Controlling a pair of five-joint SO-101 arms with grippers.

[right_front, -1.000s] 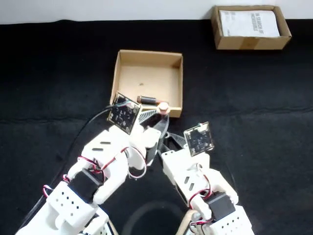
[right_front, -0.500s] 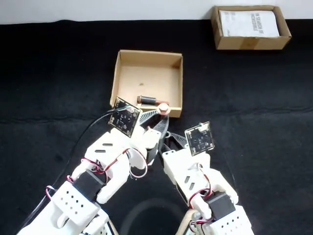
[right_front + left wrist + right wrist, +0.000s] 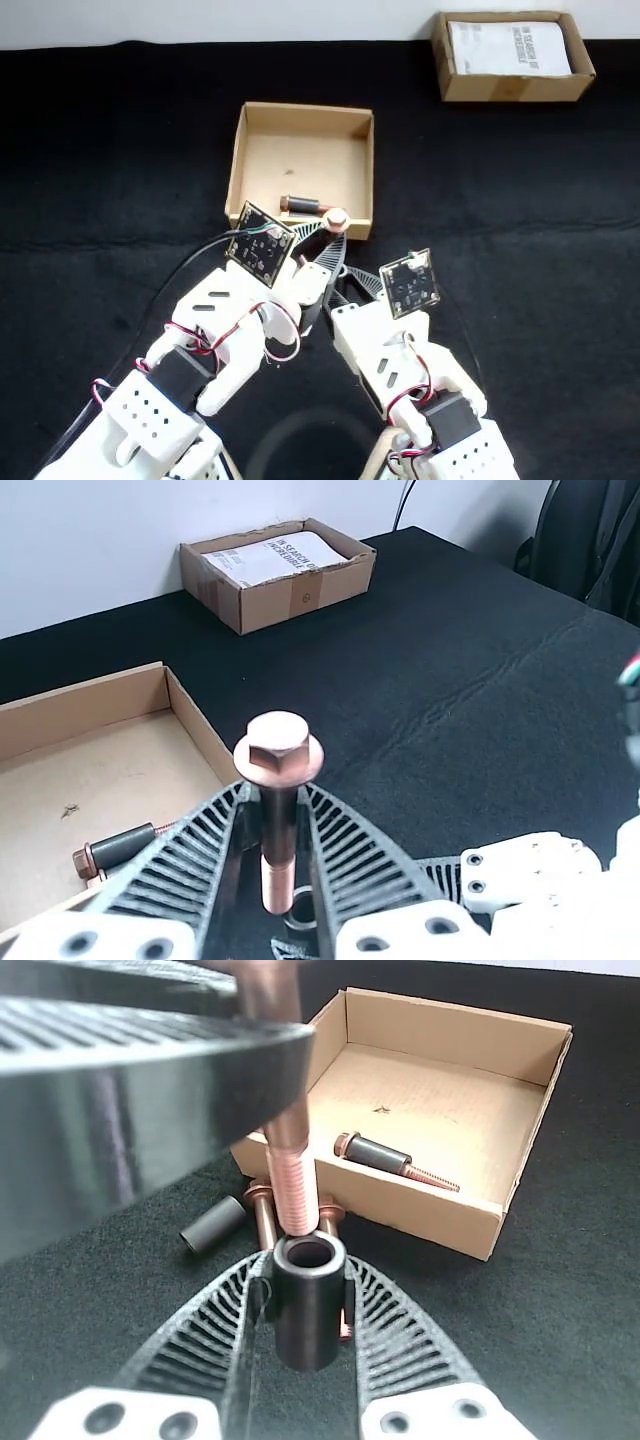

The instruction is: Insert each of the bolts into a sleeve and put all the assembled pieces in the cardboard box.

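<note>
While the left end effector is closed on a copper bolt, the bolt is held upright, its hexagonal flanged head above the fingertips and its threaded end pointing down. A dark sleeve is gripped upright by the right end effector, its open mouth turned up towards the bolt. In the right wrist view, the bolt's threaded end is seen right at the rim of the sleeve's mouth; whether it has entered cannot be told.

From the high view, both end effectors are seen close together over the black worktop, just in front of the near wall of the cardboard box, with the bolt head level with that wall near its right corner. One assembled piece, a bolt already fitted with a sleeve, is seen lying on its side inside the box, close to the near wall.

On the worktop just outside that wall, a loose sleeve is seen lying on its side, and a loose bolt lies just beside it. Another copper bolt head is partly hidden behind the held parts.

A second cardboard box, holding a printed sheet, stands well apart at the far right corner of the worktop.
</note>
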